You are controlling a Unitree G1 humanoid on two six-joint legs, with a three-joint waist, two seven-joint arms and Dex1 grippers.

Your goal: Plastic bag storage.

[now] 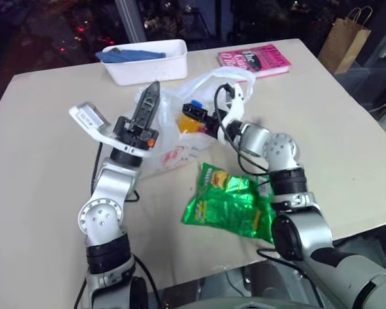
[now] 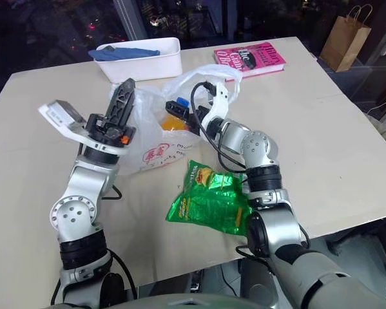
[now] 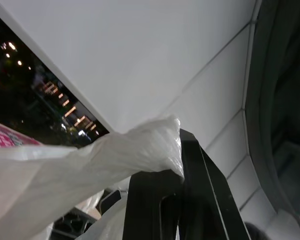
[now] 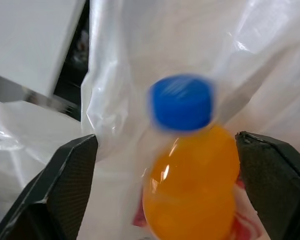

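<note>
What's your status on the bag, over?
Left gripper shut on plastic bag, holding its edge up. Right gripper open at the bag's mouth, orange bottle between its fingers, not gripped. Green snack packet beside the bag on the table.

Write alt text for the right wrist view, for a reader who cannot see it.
An orange bottle with a blue cap sits between the right gripper's two open black fingers, neither touching it. Around and behind it hangs the plastic bag, thin, translucent and crinkled.
</note>
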